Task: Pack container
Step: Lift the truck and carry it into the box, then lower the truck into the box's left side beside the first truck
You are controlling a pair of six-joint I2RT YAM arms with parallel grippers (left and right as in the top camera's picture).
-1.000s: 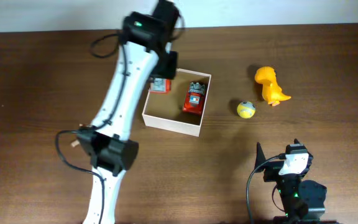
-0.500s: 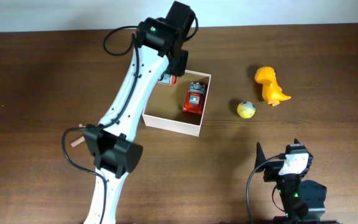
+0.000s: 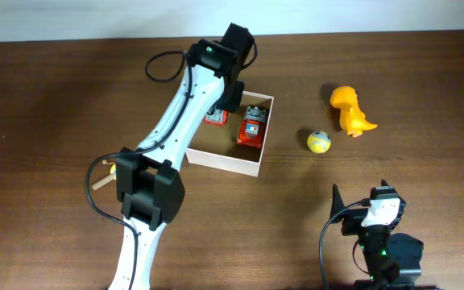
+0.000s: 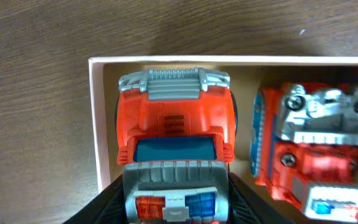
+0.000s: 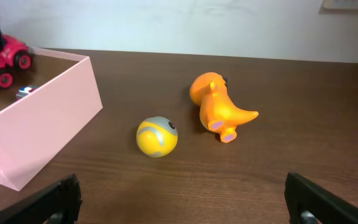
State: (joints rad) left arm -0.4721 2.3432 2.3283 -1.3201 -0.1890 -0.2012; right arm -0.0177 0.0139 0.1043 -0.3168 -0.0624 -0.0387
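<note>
1. The left end effector [image 4: 176, 210] is clamping its two dark fingers on the rear sides of a red toy truck [image 4: 176, 118], which has a grey grille and blue windows.
2. Over the last second the left arm has been lowering this truck toward the container. It is now holding the truck over the tan inside of the container [image 3: 224, 166], close against the left wall [image 4: 95, 124].
3. The truck's wheels are not yet touching the cardboard floor.
4. A second red toy vehicle [image 4: 309, 155] with a grey engine is lying in the container just beside the truck, unmoved.
5. The container is sitting at the middle of the brown wooden surface [image 3: 55, 97], in the same place as before.
6. A yellow ball [image 3: 319, 142] and an orange dinosaur [image 3: 351, 111] are waiting outside, to the container's right.
7. The right end effector [image 5: 182, 190] is resting near the front edge, fingers spread wide and empty.
8. Judged from this, the second toy is nearly packed and only needs lowering and releasing; three toys are remaining.
</note>
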